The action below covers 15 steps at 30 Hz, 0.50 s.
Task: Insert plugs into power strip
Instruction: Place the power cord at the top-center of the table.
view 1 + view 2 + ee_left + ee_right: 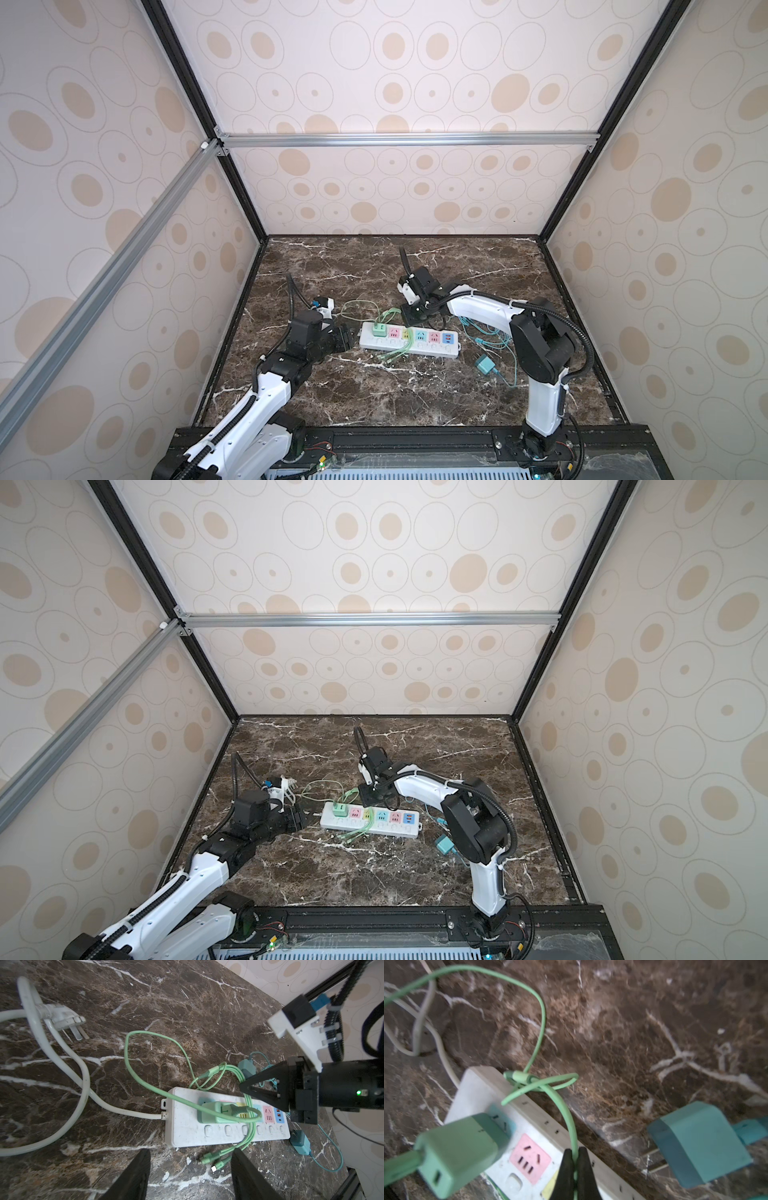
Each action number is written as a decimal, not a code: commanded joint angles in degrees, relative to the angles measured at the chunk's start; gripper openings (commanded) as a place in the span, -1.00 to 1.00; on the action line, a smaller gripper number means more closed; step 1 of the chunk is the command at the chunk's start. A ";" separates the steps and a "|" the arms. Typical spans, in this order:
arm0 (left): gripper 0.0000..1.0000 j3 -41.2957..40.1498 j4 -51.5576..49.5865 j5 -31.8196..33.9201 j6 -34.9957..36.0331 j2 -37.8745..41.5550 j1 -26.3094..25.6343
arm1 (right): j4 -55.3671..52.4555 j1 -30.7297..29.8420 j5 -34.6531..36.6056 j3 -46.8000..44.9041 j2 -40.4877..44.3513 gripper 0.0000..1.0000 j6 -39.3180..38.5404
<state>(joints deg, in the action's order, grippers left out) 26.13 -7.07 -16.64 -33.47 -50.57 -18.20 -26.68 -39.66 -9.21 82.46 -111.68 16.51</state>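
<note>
The white power strip (409,351) (370,831) lies mid-table. A mint green plug (377,330) (216,1112) (456,1151) sits in its end blue socket. That plug's green cable (571,1122) crosses the strip over the yellow socket. My right gripper (575,1150) (413,316) is shut on this cable above the strip's far edge. One teal plug (699,1142) (246,1066) lies just behind the strip. Another teal plug (485,365) (300,1140) lies off its USB end. My left gripper (190,1151) (347,337) is open and holds nothing, at the strip's cord end.
A white plug (66,1018) with a thick white cord (83,1076) loops on the marble beside the left arm. Loose green connector ends (214,1162) lie in front of the strip. Thin teal cables (486,332) tangle by the right arm. Patterned walls enclose the table.
</note>
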 commanded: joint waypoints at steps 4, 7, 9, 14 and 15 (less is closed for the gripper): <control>0.24 0.51 -0.97 -0.40 1.22 0.42 0.95 | -8.81 0.23 1.22 14.14 -2.12 -1.00 -7.28; 0.24 0.33 -0.98 -0.29 1.13 0.93 1.08 | -8.88 0.28 4.48 17.76 -4.36 -1.00 -9.98; 0.24 0.33 -0.95 -0.26 1.12 0.94 1.15 | -7.97 0.24 6.53 20.68 -6.50 -1.00 -12.14; 0.24 0.24 -0.63 -0.45 1.13 0.94 1.29 | -5.45 0.26 11.88 29.24 -13.77 -0.99 -14.43; 0.24 0.11 -0.65 -0.58 1.12 1.00 1.26 | -6.23 0.25 13.22 31.56 -15.38 -0.74 -14.66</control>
<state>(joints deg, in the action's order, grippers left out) 26.06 -7.05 -16.69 -33.47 -50.35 -17.52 -31.75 -39.66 -1.26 109.71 -123.33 4.64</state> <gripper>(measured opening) 0.621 0.062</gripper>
